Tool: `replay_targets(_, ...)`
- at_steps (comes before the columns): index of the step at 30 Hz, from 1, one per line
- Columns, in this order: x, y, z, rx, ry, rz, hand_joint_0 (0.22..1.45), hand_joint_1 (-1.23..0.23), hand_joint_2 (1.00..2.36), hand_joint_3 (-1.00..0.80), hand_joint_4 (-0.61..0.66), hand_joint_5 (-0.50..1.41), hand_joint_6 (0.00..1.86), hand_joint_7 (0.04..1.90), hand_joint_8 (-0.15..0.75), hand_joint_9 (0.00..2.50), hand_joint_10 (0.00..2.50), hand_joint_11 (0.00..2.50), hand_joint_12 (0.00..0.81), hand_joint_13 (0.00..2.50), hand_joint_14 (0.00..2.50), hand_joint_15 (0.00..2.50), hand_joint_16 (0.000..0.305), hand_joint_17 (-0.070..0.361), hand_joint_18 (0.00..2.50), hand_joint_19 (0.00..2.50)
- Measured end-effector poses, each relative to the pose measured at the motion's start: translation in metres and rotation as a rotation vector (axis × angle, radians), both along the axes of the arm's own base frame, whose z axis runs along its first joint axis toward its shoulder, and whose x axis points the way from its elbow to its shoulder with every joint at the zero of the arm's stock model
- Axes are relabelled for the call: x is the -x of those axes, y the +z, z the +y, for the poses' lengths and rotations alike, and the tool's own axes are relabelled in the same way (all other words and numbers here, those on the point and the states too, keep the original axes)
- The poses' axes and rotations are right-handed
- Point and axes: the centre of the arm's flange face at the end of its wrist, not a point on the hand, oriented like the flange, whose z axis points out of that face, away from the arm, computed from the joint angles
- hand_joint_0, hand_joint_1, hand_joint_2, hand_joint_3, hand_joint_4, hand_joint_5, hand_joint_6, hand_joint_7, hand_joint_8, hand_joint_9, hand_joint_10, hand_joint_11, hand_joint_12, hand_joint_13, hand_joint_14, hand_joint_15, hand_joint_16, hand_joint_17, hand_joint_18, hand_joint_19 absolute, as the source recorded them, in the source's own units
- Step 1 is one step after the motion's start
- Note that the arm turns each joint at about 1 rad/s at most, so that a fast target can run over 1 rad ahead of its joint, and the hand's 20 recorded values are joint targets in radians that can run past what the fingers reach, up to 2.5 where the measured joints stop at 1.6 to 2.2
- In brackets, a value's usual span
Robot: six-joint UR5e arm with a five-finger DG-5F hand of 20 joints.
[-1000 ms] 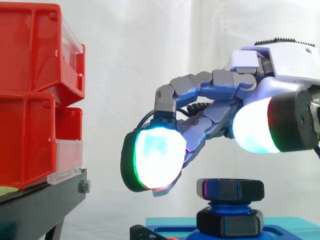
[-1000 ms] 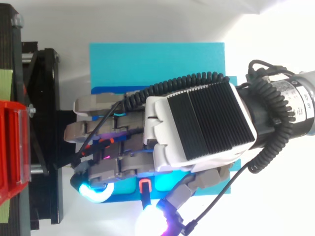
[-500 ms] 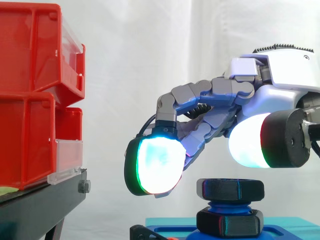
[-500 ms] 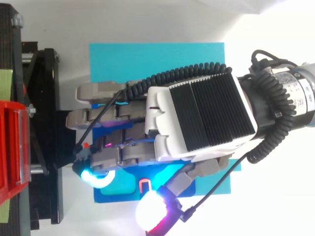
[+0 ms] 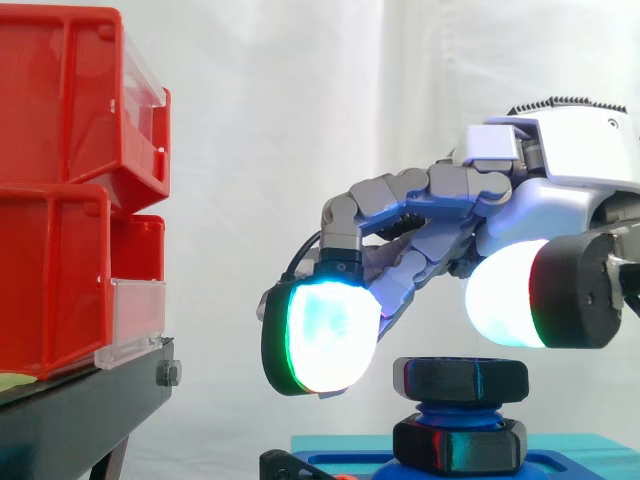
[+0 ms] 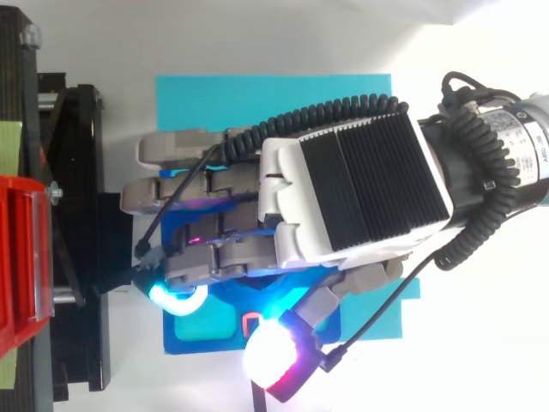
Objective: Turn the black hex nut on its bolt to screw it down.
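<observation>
"Where is the black hex nut?"

"It sits at the top of its blue bolt, right under my robot hand. A second black nut sits lower on the same bolt, down by the blue plate."

"Is your robot hand holding the top one?"

"No. My fingers are curled over it, but they pinch nothing. One glowing fingertip hangs just beside the nut, on the side of the red bins. My thumb pad glows just above it on the other side. From the side I see a little gap at both."

"Where are the bins?"

"They sit one on top of the other on a black stand, well apart from my robot hand. A white curtain hangs behind."
</observation>
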Motion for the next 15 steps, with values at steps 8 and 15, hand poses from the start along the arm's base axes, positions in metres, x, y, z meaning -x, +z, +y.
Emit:
replay_targets(8, 0.0011, 0.0001, -0.0029, 0.01, 0.016, -0.003, 0.51, -0.43, 1.0, -0.5, 0.2, -0.1, 0.5, 1.18, 0.231, 0.68, 0.01, 0.19, 0.276, 0.28, 0.0, 0.0, 0.029, 0.066, 0.0, 0.0)
replay_targets(15, 0.0017, 0.0003, -0.004, 0.013, 0.024, -0.004, 0.51, -0.43, 1.0, -0.5, 0.2, -0.1, 0.5, 1.18, 0.233, 0.69, 0.01, 0.19, 0.275, 0.28, 0.0, 0.0, 0.03, 0.067, 0.0, 0.0)
